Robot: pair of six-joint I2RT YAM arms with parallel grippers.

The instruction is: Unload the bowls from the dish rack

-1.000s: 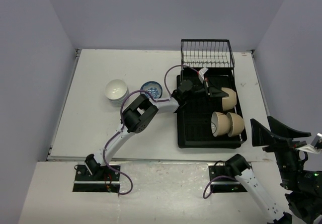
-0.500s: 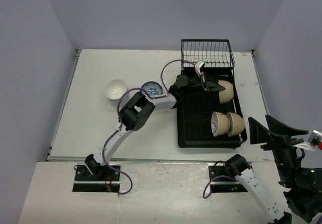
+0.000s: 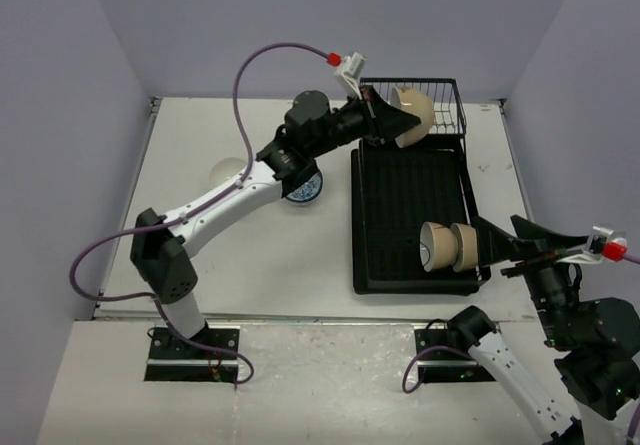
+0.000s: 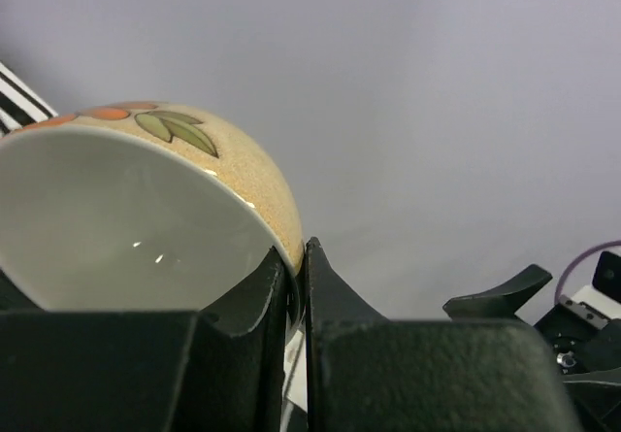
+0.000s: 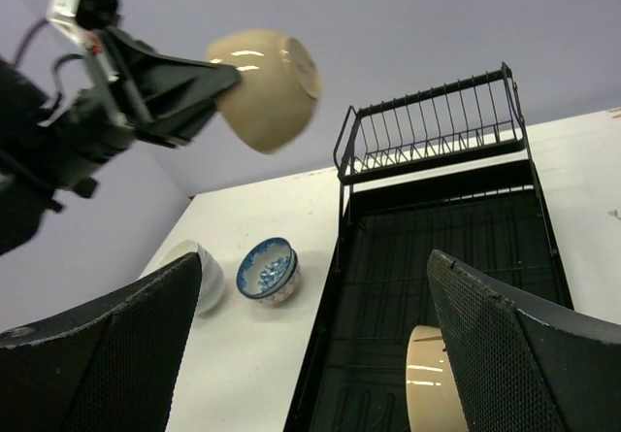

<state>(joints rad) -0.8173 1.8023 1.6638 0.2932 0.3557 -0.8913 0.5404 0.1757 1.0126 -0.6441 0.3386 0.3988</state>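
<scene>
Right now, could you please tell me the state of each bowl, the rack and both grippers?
held tan bowl: in the air, tipped sideways
left gripper: shut on that bowl's rim
right gripper: open, empty
dish rack: on the table, two bowls inside
left rack bowl: lying on its side
right rack bowl: on its side, touching it
blue-and-white bowl: upright on the table
white bowls: stacked on the table

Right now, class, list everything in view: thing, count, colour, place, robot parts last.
black plastic dish rack: one, table's right half
tan round ceramic bowls: two, on their sides, rack's near end
leaf-patterned tan bowl: one, held aloft near rack's far end
blue-and-white patterned bowl: one, table left of rack
plain white bowls: one stack, farther left
white table: one, beneath everything
left tool: black, shut on leaf-patterned tan bowl
right tool: black, open, near right
</scene>
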